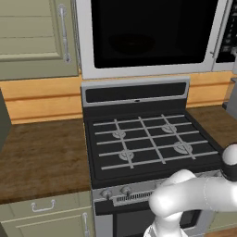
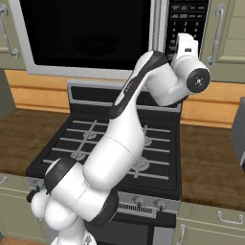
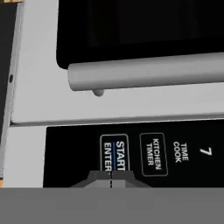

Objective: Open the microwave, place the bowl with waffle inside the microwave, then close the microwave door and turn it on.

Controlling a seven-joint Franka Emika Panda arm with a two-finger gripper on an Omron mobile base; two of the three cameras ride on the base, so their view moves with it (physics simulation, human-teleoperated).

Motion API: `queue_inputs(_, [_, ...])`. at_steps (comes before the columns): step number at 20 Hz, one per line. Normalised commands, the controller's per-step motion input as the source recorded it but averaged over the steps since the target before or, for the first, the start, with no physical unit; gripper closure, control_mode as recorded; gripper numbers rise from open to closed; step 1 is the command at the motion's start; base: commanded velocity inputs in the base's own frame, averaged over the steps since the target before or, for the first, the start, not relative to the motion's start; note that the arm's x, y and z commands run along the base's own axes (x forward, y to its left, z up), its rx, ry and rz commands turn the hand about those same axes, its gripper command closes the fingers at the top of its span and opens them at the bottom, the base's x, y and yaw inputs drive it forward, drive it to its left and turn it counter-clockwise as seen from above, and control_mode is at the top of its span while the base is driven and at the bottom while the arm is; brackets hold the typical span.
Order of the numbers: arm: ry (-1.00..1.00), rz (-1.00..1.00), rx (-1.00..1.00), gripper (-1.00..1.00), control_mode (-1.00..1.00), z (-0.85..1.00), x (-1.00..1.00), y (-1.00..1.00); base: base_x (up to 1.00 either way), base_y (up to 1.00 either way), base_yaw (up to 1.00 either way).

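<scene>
The microwave [image 1: 139, 70] hangs above the stove. The microwave door [image 1: 152, 32] is closed, and its black glass [image 2: 86, 33] faces me. The long silver bar handle [image 3: 148, 74] runs across the hand view, just beside the black button panel [image 3: 131, 153]. My gripper [image 3: 111, 177] is shut, with its two tips pressed together right at the edge of the START ENTER button [image 3: 114, 153]. In the right base view the white hand [image 2: 185, 48] is held up against the button panel [image 2: 187, 21]. The bowl is hidden; a dim round shape [image 1: 132, 44] shows behind the glass.
A black gas stove [image 1: 148, 139] with grey grates lies below the microwave, and the arm [image 2: 124, 143] reaches over it. Wooden counters [image 1: 41, 152] flank the stove. Beige cabinet doors [image 1: 32, 32] hang on either side of the microwave. A dark object [image 2: 239, 134] stands at the far right.
</scene>
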Motion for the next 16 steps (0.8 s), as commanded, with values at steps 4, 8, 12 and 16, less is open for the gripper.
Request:
queue_inputs(4, [0.00, 0.00, 0.06, 1.00, -1.00, -0.14, 0.50, 0.00, 0.00, 0.00, 0.00])
queue_inputs(8, [0.00, 0.00, 0.05, 1.00, -1.00, -0.19, 0.58, 0.00, 0.00, 0.00, 0.00])
queue_inputs(12, [0.00, 0.00, 0.05, 1.00, -1.00, -0.11, 0.76, 0.00, 0.00, 0.00, 0.00])
queue_inputs(16, [0.04, 0.00, -0.02, 1.00, -1.00, -0.24, 0.86, 0.24, 0.00, 0.00, 0.00])
